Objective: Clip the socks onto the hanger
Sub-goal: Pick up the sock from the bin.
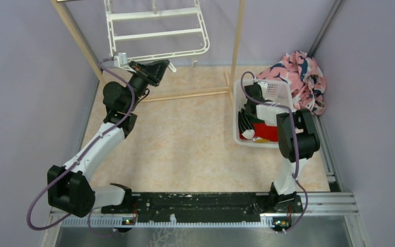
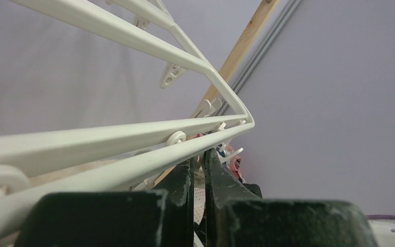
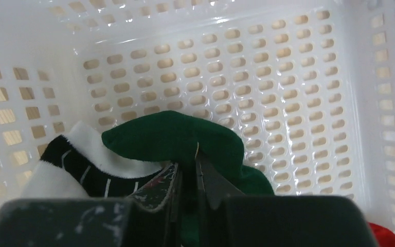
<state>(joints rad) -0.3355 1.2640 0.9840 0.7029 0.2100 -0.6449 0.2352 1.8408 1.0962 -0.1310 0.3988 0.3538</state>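
Your left gripper [image 1: 162, 66] is up at lower-left corner of hanger [image 1: 157, 33], just under frame bar. Fingers [image 2: 182, 180] nearly together, thin slit, nothing seen between. One hanger, top cut off; clips too small to count. Two wooden poles [image 1: 237, 36] flank it. One white perforated basket [image 1: 236, 116] on right. Three socks inside: black striped sock [image 3: 77, 167], dark green sock [image 3: 185, 136], red sock [image 3: 385, 234] in plain view. Your right gripper [image 3: 187, 177] clamped on dark green sock. Pink-and-navy cloth heap [image 1: 301, 74] behind basket. Right arm overlaps basket's right side.
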